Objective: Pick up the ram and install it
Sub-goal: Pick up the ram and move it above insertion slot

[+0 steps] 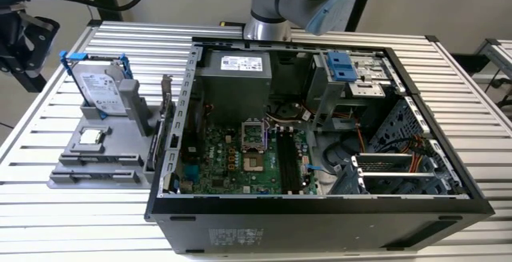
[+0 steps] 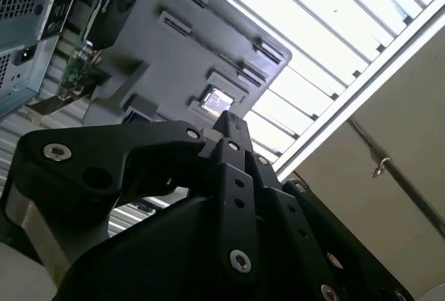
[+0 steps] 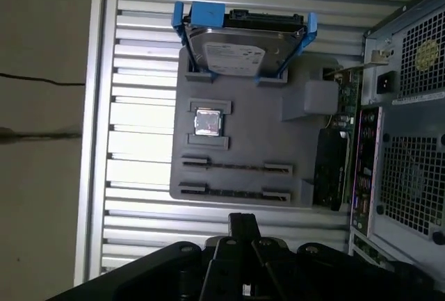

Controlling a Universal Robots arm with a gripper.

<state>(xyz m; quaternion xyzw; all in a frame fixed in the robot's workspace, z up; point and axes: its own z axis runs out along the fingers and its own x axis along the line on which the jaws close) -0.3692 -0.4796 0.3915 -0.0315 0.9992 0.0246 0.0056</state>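
The ram [image 3: 236, 166] shows edge-on as a thin dark strip standing in a slot of the gray holder [image 3: 243, 141], with a second, similar strip in the next slot beside it. These slots are at the holder's near end. The processor chip [image 3: 207, 121] sits just past them and the hard drive [image 3: 243, 54] in its blue frame stands at the far end. The holder rests on the slatted table [image 3: 139, 141], on the exterior view's left of the open computer case [image 1: 320, 214]. The gripper [image 3: 243, 219] hangs well apart from the ram, off the holder's near edge, and its jaws look pressed together with nothing between them. To pick well, I judge it should open first, square the fingers across the stick's thin faces, take it near mid-length and draw it straight out of the slot.
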